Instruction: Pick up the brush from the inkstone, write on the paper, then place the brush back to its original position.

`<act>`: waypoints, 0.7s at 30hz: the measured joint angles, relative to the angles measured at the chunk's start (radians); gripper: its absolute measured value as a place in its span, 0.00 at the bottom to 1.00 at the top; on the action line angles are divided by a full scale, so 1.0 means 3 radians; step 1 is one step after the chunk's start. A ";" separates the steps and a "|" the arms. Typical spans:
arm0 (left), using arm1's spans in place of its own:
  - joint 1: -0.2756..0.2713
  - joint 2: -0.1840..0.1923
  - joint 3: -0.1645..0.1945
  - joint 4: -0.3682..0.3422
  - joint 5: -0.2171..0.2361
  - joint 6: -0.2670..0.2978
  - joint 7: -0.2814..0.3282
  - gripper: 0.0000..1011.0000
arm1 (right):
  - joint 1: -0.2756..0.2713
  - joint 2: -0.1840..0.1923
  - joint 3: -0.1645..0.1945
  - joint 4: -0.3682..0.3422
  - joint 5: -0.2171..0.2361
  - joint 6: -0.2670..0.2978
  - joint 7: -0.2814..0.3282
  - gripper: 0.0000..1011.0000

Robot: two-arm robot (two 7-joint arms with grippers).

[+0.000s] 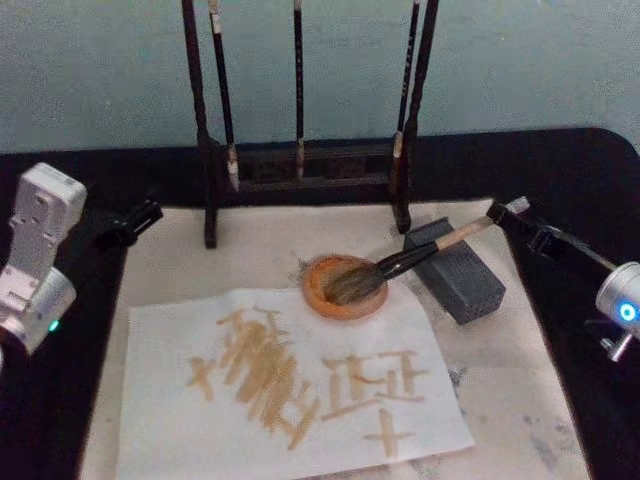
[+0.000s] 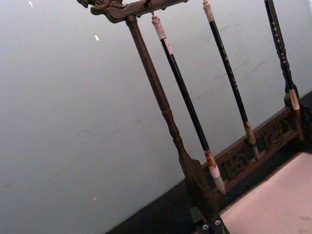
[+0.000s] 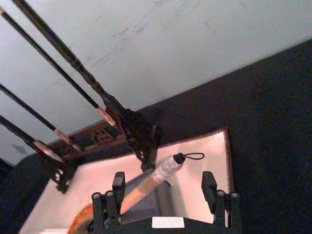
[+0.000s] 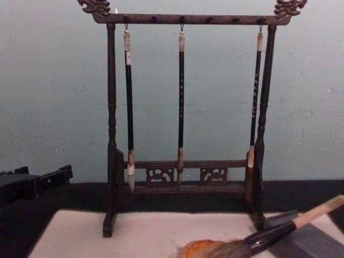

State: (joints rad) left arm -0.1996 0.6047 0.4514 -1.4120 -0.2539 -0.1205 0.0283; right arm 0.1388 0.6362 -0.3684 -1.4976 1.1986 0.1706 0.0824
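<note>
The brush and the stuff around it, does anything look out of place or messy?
Nothing looks wrong. The brush rests bristles-down in the inkstone, handle propped on the grey block. The paper lies flat, carrying tan strokes. The right gripper is open around the handle's end.

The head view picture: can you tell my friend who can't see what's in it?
A big brush lies with its bristles in a round orange inkstone and its handle across a grey block. The right gripper, open, is at the handle's end. In front lies paper with tan writing.
</note>
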 joint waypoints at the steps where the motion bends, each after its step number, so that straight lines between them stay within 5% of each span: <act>1: 0.0000 0.0000 0.0000 0.0000 0.0000 0.0000 0.0000 0.99 | -0.0029 0.0022 0.0007 -0.0050 -0.0049 -0.0005 -0.0034 1.00; 21: 0.0000 0.0000 0.0000 0.0000 0.0000 0.0000 0.0000 0.99 | -0.0508 0.0446 0.0034 -0.0810 -0.0934 -0.0225 -0.0299 1.00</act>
State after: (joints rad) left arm -0.1995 0.6047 0.4514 -1.4120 -0.2539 -0.1205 0.0283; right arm -0.0136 0.7700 -0.3581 -1.7406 0.9184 0.1029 -0.0072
